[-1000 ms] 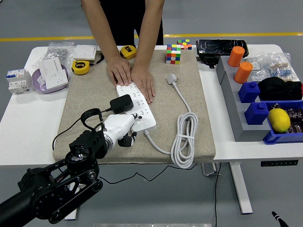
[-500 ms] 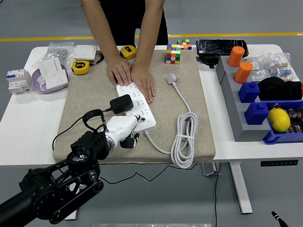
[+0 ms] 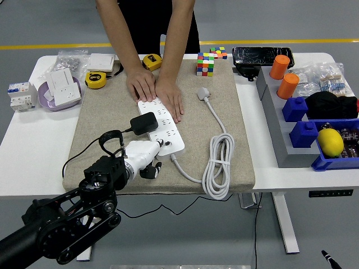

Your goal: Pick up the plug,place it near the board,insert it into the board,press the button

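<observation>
The white power board [image 3: 164,128] lies slantwise on the tan mat [image 3: 106,112]. A black plug [image 3: 143,123] sits on its left side, and the plug's black cable [image 3: 84,147] runs off toward the mat's near left corner. My left hand [image 3: 147,157], white with dark fingertips, hovers at the board's near end. Its fingers are curled under and hold nothing, and one finger reaches to the board's near corner [image 3: 164,145]. A person's two hands [image 3: 157,89] press flat on the board's far end.
The board's white cord [image 3: 219,162] lies coiled on the mat's right, ending in a grey plug [image 3: 203,92]. A cube puzzle [image 3: 205,64], tape measures [image 3: 95,79], a purple dish with sockets [image 3: 60,92] and bins with a lemon [image 3: 330,142] stand around.
My left hand has shifted only slightly and is still at the board's near end. The person's hands and the black plug have stayed in place.
</observation>
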You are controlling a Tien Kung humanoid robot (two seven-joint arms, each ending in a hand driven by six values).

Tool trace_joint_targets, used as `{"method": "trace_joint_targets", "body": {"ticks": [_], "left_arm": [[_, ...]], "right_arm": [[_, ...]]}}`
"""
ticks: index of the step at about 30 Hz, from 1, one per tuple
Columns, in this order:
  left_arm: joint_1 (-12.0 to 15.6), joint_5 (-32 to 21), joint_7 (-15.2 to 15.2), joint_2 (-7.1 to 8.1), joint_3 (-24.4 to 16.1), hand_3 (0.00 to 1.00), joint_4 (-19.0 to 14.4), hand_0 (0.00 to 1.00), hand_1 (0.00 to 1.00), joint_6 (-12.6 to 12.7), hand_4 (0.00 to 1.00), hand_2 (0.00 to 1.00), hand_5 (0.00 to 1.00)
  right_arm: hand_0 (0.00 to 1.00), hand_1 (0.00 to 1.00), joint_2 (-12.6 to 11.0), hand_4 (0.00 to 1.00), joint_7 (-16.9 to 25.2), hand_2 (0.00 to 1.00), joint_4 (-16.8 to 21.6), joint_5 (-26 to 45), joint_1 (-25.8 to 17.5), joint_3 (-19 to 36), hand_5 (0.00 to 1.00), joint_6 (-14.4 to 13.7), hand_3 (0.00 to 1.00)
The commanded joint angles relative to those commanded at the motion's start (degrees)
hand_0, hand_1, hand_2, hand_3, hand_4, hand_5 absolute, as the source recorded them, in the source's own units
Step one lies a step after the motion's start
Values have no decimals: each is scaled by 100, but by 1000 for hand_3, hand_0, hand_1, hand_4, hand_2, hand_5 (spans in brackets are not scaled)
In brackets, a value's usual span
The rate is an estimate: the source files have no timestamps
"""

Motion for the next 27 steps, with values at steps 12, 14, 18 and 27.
{"method": "trace_joint_targets", "body": {"ticks": [12,14,18,27], "left_arm": [[136,-395,-726,-74,-994,641,-759,171,67,413,475,172,2],[176,-620,-1049,-140,-1258,641,-753,171,67,641,475,172,2],[208,-1476,-2008,-340,-1847,560,-323,379,453,1498,836,481,79],[81,-3674,-4198,-658,-2342,565,914,719,766,2172,991,689,213]], "right_arm": [[823,743,12,998,-12,740,0,-2,1,11,998,-3,774],[823,743,16,998,-14,740,0,-4,-2,10,998,-2,774],[823,743,22,998,-18,740,0,-5,-2,-5,998,3,774],[823,743,20,998,-33,741,0,-14,0,-39,998,16,774]]}}
